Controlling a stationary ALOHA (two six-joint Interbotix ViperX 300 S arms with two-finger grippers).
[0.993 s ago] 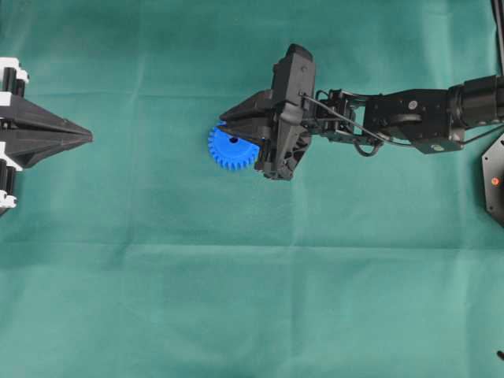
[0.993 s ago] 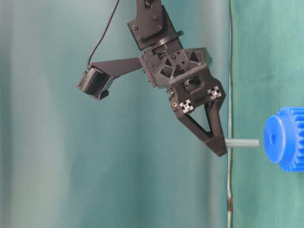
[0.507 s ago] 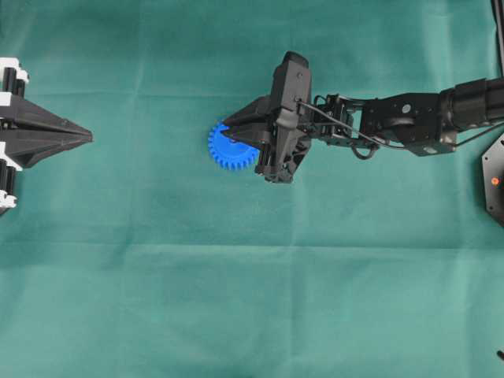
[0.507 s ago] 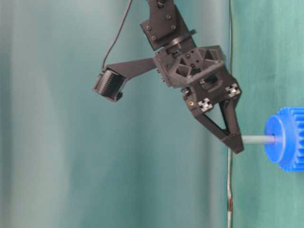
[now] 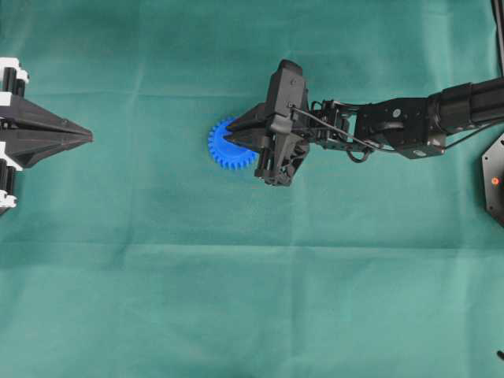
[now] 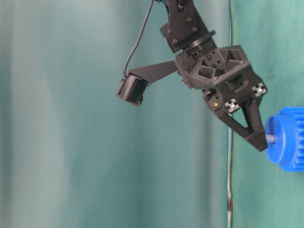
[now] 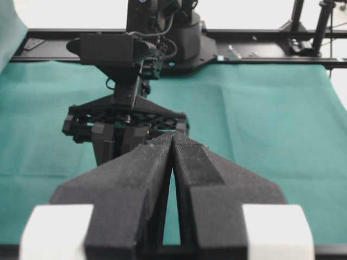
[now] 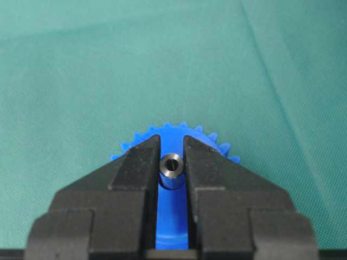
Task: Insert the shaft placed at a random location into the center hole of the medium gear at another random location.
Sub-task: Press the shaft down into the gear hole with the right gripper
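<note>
Right end effector (image 8: pixel 172 157): matte black wedge-shaped fingers clamped on the shaft (image 8: pixel 172 164), a thin grey metal pin with a shiny hollow end facing the wrist camera. In the table-level view, right side of frame, only a short stub of the shaft (image 6: pixel 270 138) shows between the fingertips and the raised hub of the medium gear (image 6: pixel 286 138); the rest sits in the center hole, itself hidden by the pin. Gear is bright blue plastic, round, fine teeth around the rim, flat face.

Overhead view: medium gear (image 5: pixel 224 150) lies centre frame, slightly left and above the middle, its right side covered by the right end effector (image 5: pixel 234 135), whose arm reaches in from the right edge.

Left end effector (image 5: pixel 85 136) sits at the left edge, mid-height, well apart from the gear; its black textured fingers (image 7: pixel 143 168) are pressed together with nothing between them.

Desk (image 5: pixel 252 299) is covered in green woven cloth with light creases.
</note>
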